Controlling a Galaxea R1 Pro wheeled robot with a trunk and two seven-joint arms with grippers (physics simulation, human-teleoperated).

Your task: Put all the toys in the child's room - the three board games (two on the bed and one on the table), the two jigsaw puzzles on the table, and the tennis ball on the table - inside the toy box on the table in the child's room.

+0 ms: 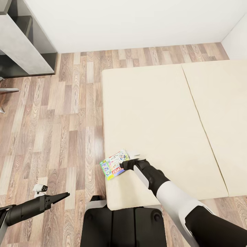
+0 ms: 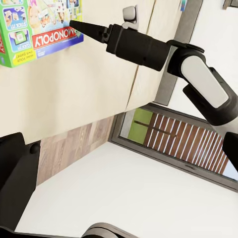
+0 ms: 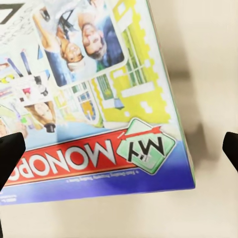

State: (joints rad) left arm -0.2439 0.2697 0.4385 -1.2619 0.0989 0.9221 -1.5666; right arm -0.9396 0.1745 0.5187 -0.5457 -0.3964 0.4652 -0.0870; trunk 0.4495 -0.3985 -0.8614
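Observation:
A board game (image 1: 115,164), a white-and-green box lettered MY MONOPOLY, lies flat on the near left corner of the bed (image 1: 154,113). My right gripper (image 1: 125,164) is at the box's right-hand edge, low over the beige mattress. In the right wrist view the box (image 3: 94,94) lies just ahead and the right gripper (image 3: 119,148) is open, its dark fingertips (image 3: 10,156) wide apart. The left wrist view shows the same box (image 2: 34,29) with the right gripper (image 2: 79,25) pointing at its edge. My left gripper (image 1: 63,196) hangs open over the floor, left of the bed.
Wood floor (image 1: 61,120) runs along the bed's left side and far end. A dark grey cabinet (image 1: 24,44) stands at the far left against the white wall. My own base (image 1: 120,223) sits against the bed's near edge.

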